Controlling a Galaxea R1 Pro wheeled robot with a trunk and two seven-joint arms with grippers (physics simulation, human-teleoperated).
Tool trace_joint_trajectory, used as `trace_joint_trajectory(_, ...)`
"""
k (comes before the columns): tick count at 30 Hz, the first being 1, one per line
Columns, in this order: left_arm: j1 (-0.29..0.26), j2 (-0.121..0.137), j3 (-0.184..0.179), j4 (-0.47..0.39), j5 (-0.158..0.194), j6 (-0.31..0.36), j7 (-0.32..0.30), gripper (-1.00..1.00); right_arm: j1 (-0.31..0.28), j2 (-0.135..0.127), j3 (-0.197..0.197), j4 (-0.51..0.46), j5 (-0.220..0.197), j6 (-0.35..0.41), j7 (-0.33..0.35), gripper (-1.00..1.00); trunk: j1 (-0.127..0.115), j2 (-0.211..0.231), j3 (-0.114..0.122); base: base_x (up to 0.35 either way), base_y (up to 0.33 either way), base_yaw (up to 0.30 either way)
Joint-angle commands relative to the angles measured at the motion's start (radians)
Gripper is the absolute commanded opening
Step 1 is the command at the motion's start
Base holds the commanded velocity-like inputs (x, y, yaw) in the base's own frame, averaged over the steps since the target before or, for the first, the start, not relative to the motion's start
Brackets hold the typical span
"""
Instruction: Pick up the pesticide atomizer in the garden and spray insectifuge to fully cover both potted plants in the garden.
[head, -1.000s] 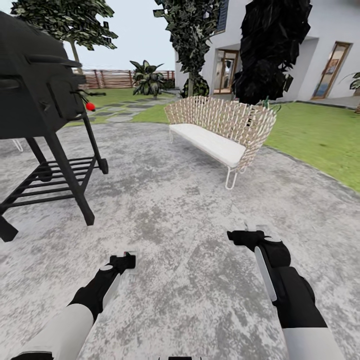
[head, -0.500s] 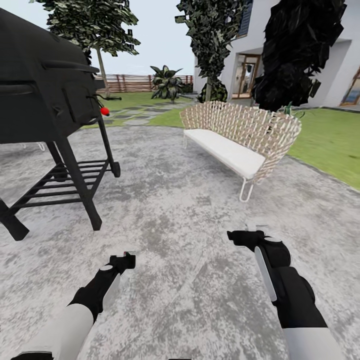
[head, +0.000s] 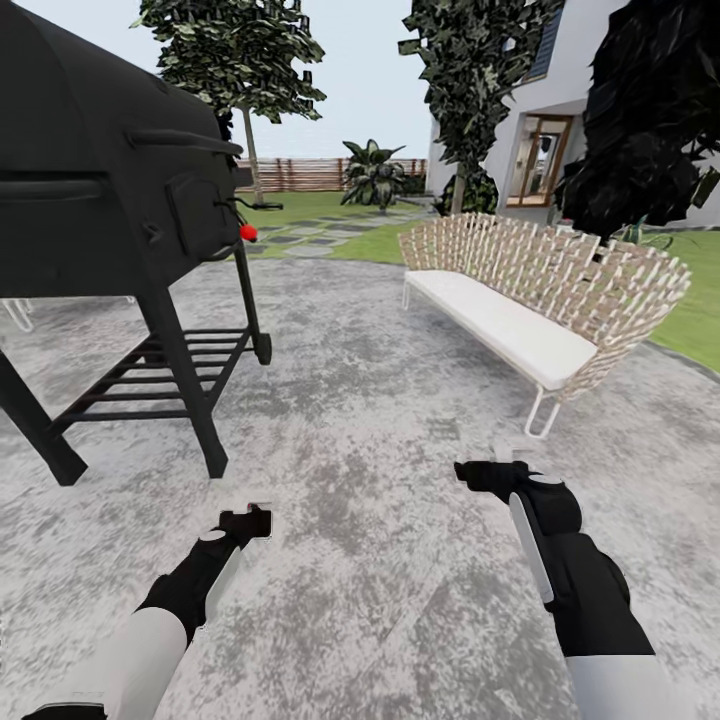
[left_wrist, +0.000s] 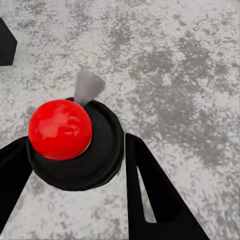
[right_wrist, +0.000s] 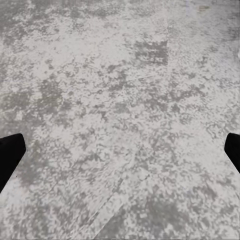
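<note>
Patio paving (head: 380, 440), garden (head: 300, 205) ahead.
Left end effector holding the atomizer, right open, empty; risk: clipping grill (head: 110, 200) while driving past.

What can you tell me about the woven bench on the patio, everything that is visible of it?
The bench is a long sofa-like seat with a curved back and sides of pale beige woven strips, open like basketwork. A flat white cushion covers the seat. Thin white wire legs carry it. It stands upright on the grey mottled patio, set at an angle, with the lawn behind it. Nothing lies on it, and both grippers are well short of it.
</note>
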Motion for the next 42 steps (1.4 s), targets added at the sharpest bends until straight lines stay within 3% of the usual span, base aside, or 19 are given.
trace_joint_trajectory(1,0.0,0.0,0.0,-0.002,0.001,0.005,0.001,-1.0,0.0,0.0,0.0,-0.001,0.001,0.005,0.0,1.0,0.0,0.0,0.0,0.347,0.0,0.219)
trace_joint_trajectory(11,0.0,0.0,0.0,-0.002,0.0,0.006,0.001,-1.0,0.0,0.0,0.0,-0.001,0.0,0.005,0.0,1.0,0.0,0.0,0.01,0.347,-0.041,0.171)
trace_joint_trajectory(42,0.0,0.001,0.001,-0.002,0.001,0.006,0.001,-1.0,0.0,0.003,0.001,-0.001,0.001,0.005,0.003,1.0,0.0,0.0,0.011,0.333,-0.168,0.002)
